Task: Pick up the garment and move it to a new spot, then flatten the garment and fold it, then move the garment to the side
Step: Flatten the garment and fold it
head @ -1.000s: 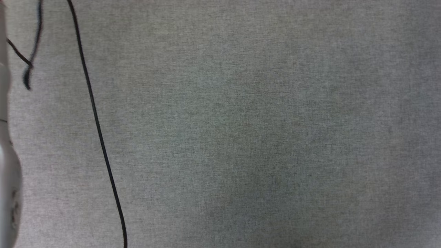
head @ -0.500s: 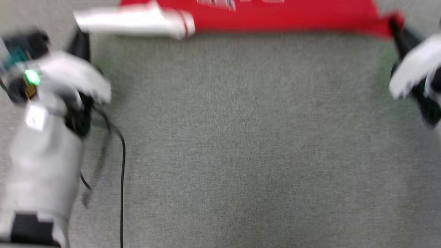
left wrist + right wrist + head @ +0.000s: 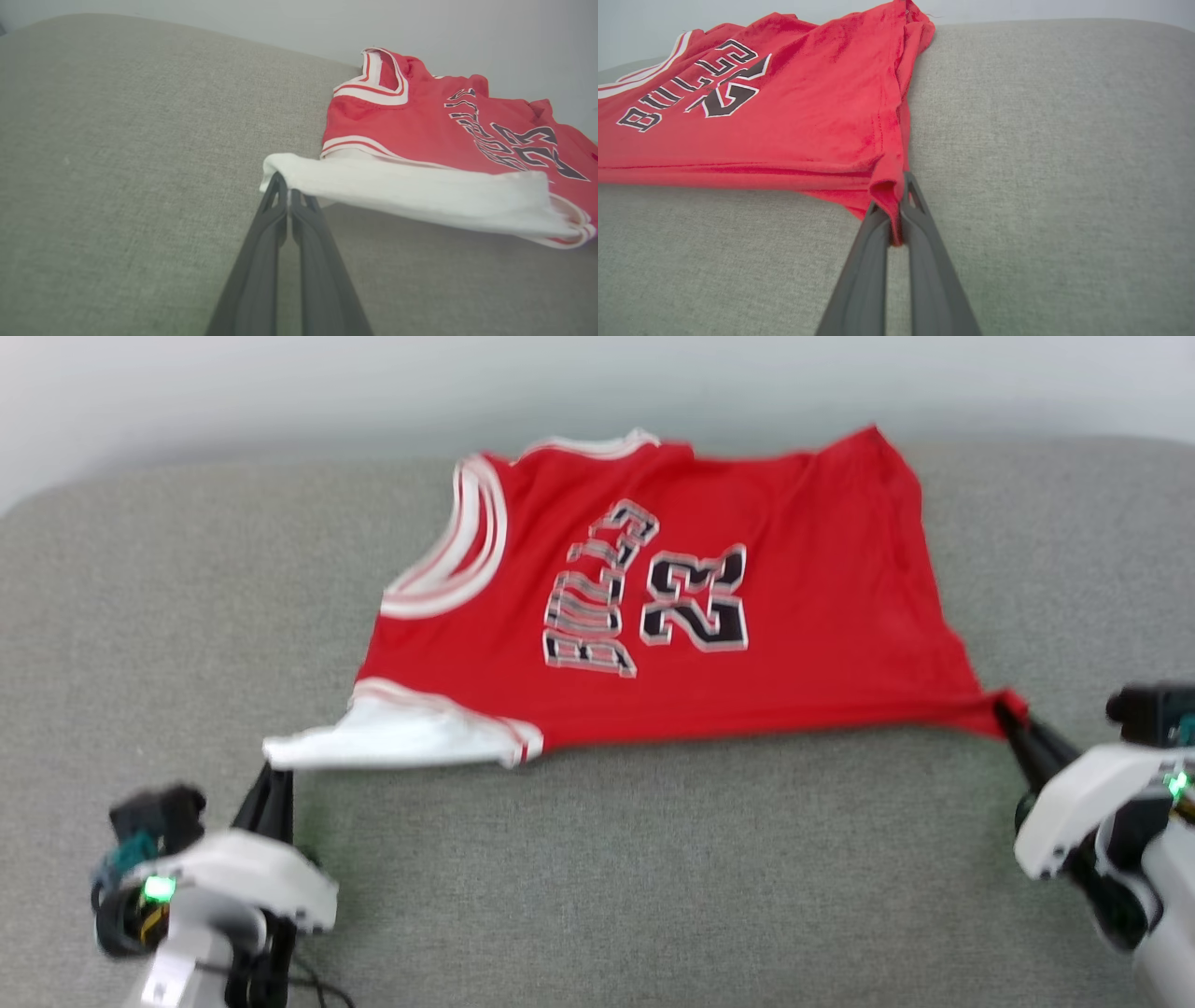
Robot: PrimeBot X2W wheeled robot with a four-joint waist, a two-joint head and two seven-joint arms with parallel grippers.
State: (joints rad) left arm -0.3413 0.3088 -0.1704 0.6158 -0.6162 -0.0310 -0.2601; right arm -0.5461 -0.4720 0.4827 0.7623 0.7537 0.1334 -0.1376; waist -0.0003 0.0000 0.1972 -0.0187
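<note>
Head view is soft with blur and cuts both forearms off at the bottom edge; the left pincer [image 3: 284, 183] tips sit under the white sleeve end [image 3: 411, 193] there, so I go by the wrist views; left fingers are pressed together, clamped on that sleeve's corner; right pincer [image 3: 899, 189] is closed on a bunched red hem corner, fabric pinched between the fingers; the garment [image 3: 709, 616] lies spread between the two pincers, printed side up, near edge pulled taut; its far edge runs close to the back rim of the grey surface [image 3: 653, 859], pale wall [image 3: 560, 373] beyond; open grey room between the pincers on the near side and outboard of each; red fabric looks thin and smooth, with striped white-and-red trim and a black number 23 [image 3: 695, 597]; surface is coarse woven cloth with rounded corners.
</note>
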